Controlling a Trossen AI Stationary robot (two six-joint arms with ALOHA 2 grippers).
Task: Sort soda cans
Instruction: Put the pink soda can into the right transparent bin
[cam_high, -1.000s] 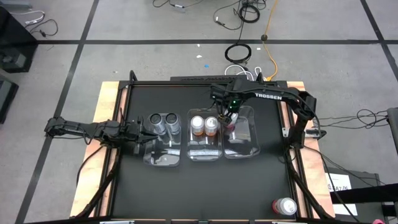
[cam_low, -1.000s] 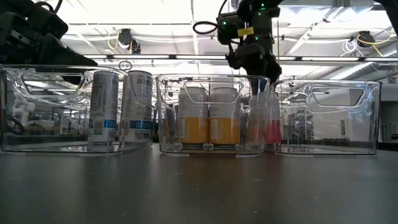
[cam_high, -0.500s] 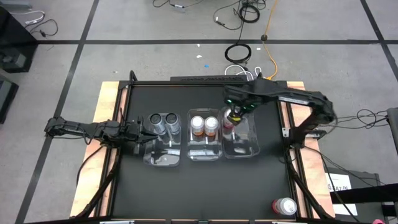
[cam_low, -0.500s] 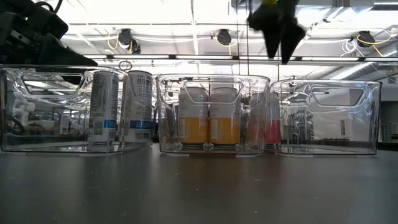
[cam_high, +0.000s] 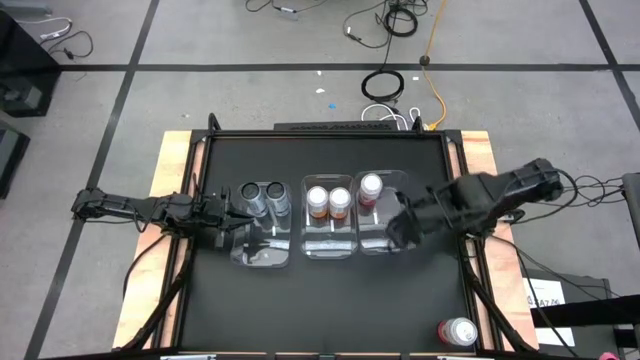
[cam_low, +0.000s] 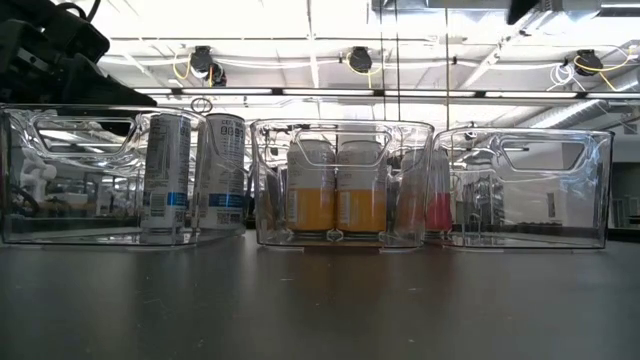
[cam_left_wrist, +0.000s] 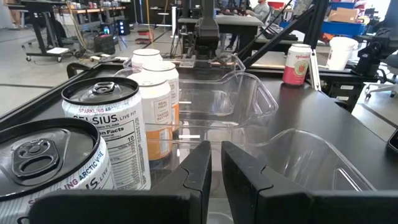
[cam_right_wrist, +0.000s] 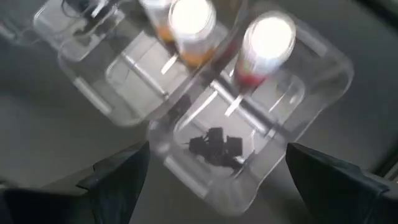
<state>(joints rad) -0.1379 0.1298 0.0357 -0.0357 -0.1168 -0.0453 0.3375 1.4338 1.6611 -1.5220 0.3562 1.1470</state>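
One red-pink can (cam_high: 371, 186) now stands alone in the right bin (cam_high: 400, 244), released by the right pincer (cam_high: 400, 226), which has swung away over the bin's near end with fingers spread wide and empty, so its twin (cam_high: 457, 331) by the surface's corner comes next, while the left pincer (cam_high: 226, 208) waits closed beside the grey cans (cam_high: 261, 194).

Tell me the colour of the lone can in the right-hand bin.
Red-pink body under a silver top; the body colour shows best in the low view.
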